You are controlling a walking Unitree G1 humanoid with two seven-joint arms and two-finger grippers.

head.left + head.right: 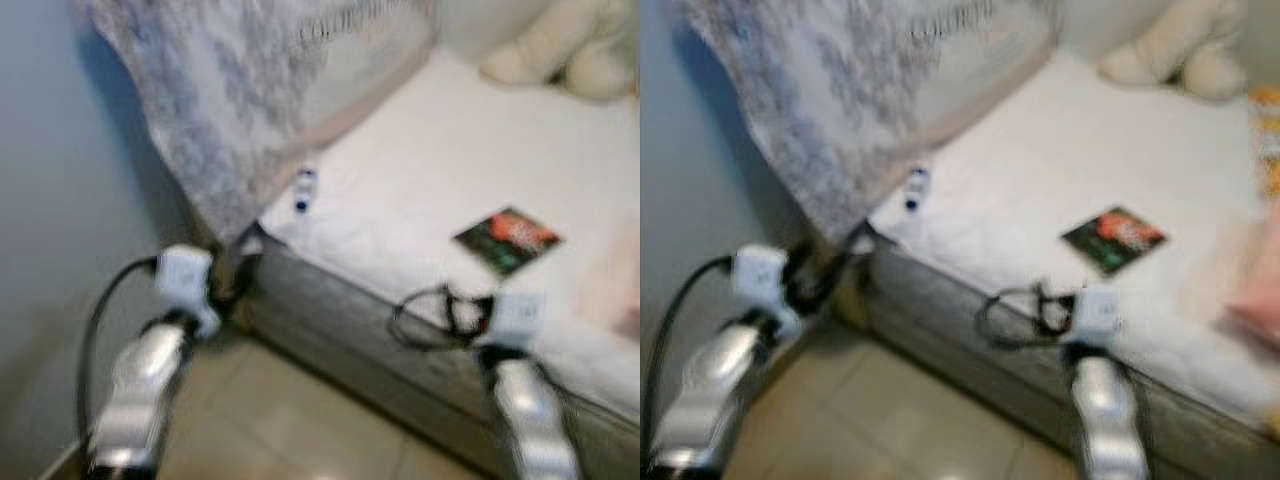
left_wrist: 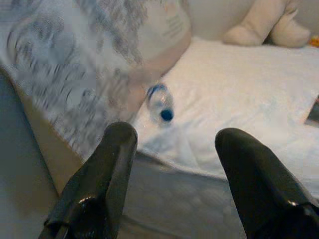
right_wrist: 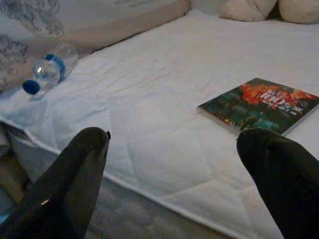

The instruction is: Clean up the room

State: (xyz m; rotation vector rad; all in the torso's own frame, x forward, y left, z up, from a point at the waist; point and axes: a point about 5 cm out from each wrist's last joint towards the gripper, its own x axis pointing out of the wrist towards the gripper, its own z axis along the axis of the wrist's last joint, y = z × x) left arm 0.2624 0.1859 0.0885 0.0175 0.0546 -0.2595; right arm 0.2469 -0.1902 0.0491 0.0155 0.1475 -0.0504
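Left arm: raised at the near left by the bed's corner; left gripper (image 2: 172,164) with fingers apart, holding nothing, aimed at the bottle.

Grey patterned blanket (image 1: 230,110): draped at the far left over the bed's left edge, hanging toward the floor.

Water bottle (image 3: 49,69): clear plastic, blue label and blue cap, lying on its side on the white mattress cover (image 1: 440,170) near the left corner, just beside the blanket's edge, cap pointing toward the near edge. It lies beyond the left gripper, not touched, and to the far left of the right gripper.

Book (image 3: 261,105): dark cover with red and green print, flat on the mattress cover, right of the bottle and well apart from it.

Right gripper (image 3: 174,149): fingers spread wide, empty, at the bed's near edge, with the book just beyond its right finger.

Cream stuffed toy (image 1: 560,45): far right on the bed.
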